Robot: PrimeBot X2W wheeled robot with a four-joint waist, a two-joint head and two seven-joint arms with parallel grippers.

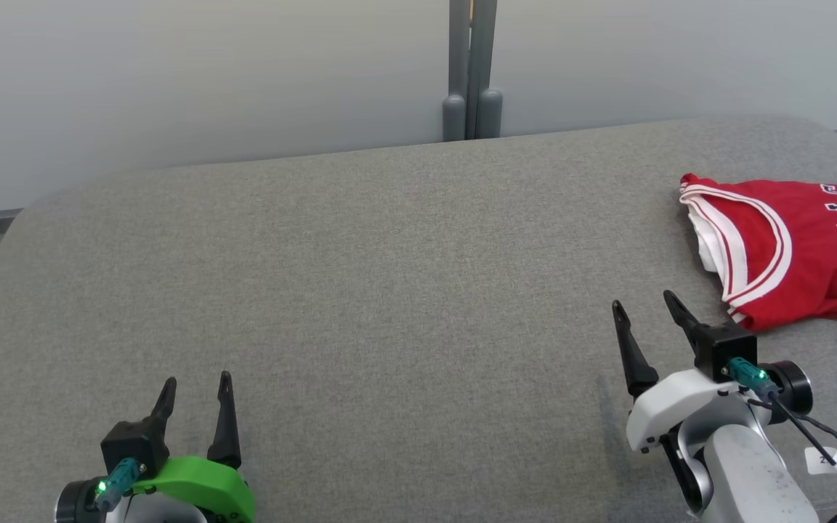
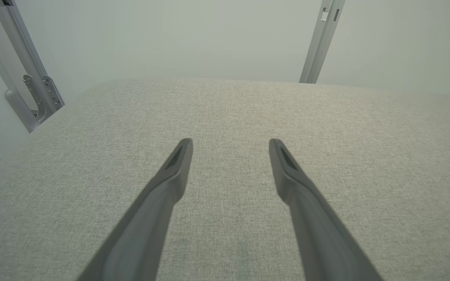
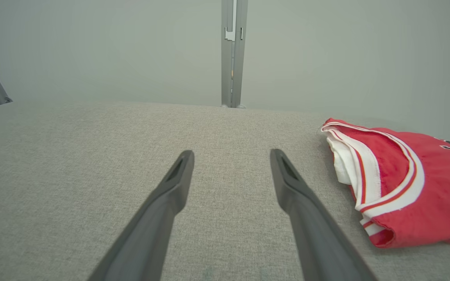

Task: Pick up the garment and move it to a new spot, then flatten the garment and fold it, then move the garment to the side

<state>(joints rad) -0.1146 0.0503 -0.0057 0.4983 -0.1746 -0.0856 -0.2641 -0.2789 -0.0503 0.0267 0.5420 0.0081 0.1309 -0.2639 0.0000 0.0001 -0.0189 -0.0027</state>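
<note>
On the right side of the grey padded table (image 1: 389, 290): a red jersey (image 1: 789, 254) with white trim and dark letters, lying folded over, cut by the edge of the head view. Near its front corner, not touching the cloth: the right gripper (image 1: 644, 300), spread wide, pinching nothing. At lower left, well apart from the jersey: the left gripper (image 1: 197, 378), spread as well, empty. Behind the table: a grey metal post (image 1: 471, 73) against a pale wall (image 1: 171, 73).

Matt, coarse-woven cloth covers the table (image 1: 389, 290), the jersey (image 1: 803, 254) is smooth cloth, the left claw (image 1: 197, 378) and right claw (image 1: 642, 299) matt dark plastic, the post (image 1: 471, 73) smooth metal.
</note>
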